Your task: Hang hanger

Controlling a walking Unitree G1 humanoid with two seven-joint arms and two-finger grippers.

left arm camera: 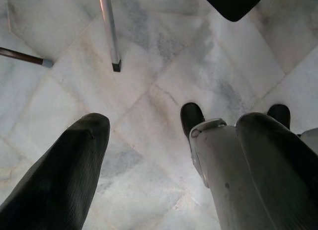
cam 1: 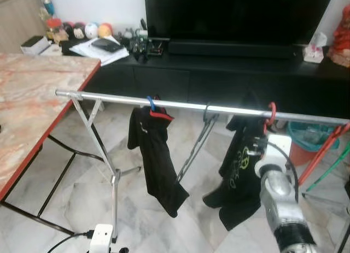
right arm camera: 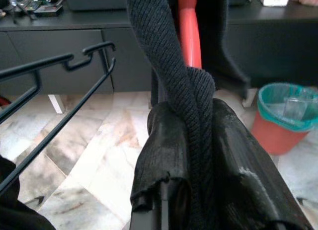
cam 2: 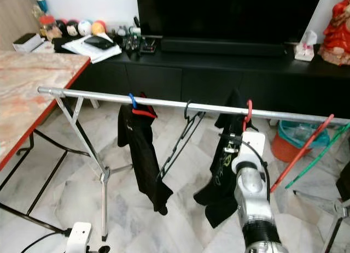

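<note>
- Head views: silver rail (cam 1: 180,105) ran across the frame on a folding stand, in front of a black TV cabinet (cam 1: 229,72).
- Red hanger (cam 1: 270,115) had its hook over the rail toward the robot's right, with a black shirt with green print (cam 1: 240,171) draped below it.
- Right gripper (cam 2: 239,137) was raised to that hanger just under the rail, at the shirt's collar; silver forearm ran down to the frame's bottom edge.
- Blue-hooked hanger (cam 1: 151,104) with a black garment (cam 1: 156,154) sat further left on the rail; an empty black hanger (cam 2: 183,127) hung tilted between the two.
- Marble-top table (cam 1: 33,100) stood at the left, red bin with a teal liner (cam 1: 306,141) on the floor at the right.
- Left wrist view: left gripper (left arm camera: 169,160) hung low over white marble floor (left arm camera: 149,66), fingers (left arm camera: 64,180) spread wide with nothing between them; a stand leg (left arm camera: 109,31) was near.
- Right wrist view: fingers (right arm camera: 164,160) were closed on the dark ribbed collar fabric (right arm camera: 191,106) and red hanger neck (right arm camera: 190,36). Empty black hanger (right arm camera: 64,91) was beside it, bin beyond.
</note>
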